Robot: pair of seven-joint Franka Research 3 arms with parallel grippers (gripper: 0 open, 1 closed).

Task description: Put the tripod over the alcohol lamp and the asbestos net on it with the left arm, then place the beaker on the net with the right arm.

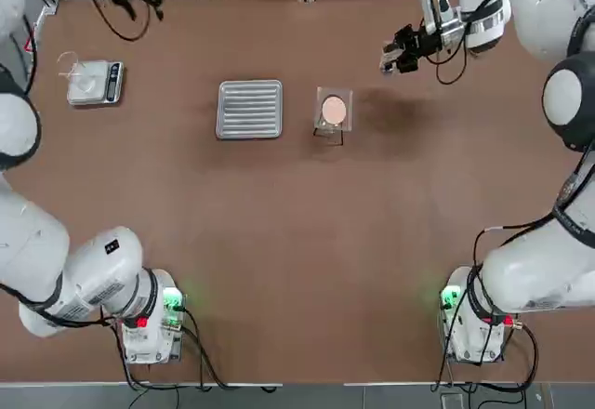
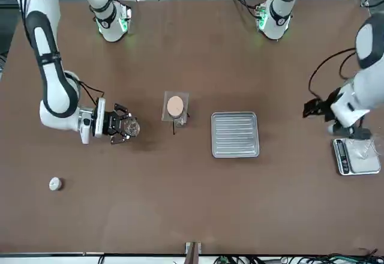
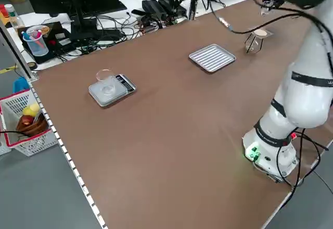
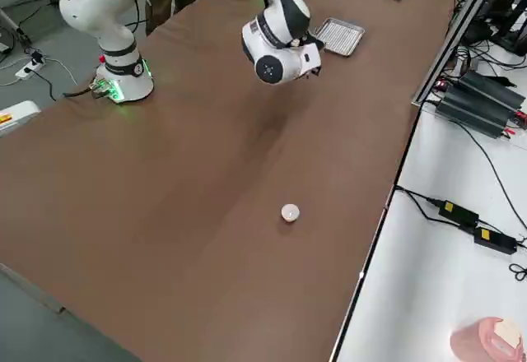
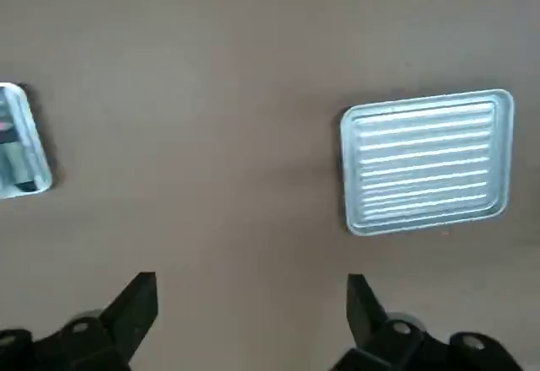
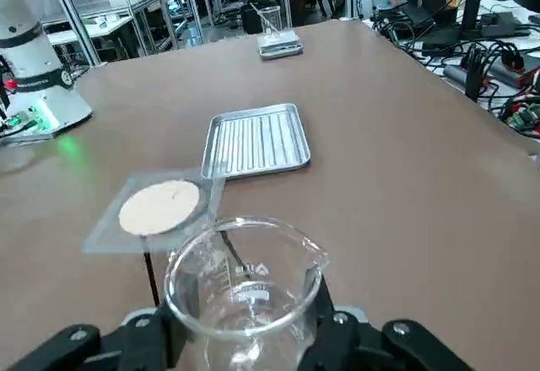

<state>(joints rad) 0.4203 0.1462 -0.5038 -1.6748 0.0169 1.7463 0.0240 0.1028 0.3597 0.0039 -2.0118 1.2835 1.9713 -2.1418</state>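
One beaker sits pinched in the right claw, beside the asbestos net.

On the table's mid-line, the asbestos net lay on the tripod, which stood over the alcohol lamp; the lamp itself was hidden beneath the net. The ribbed tray lay just beside the tripod, on my left. Farther left, near the far-left corner, a scale sat with a glass cup on it. My right gripper hung right of the net and beyond it, carrying the beaker. My left gripper hovered between tray and scale. A small white cap lay well apart at the far right.
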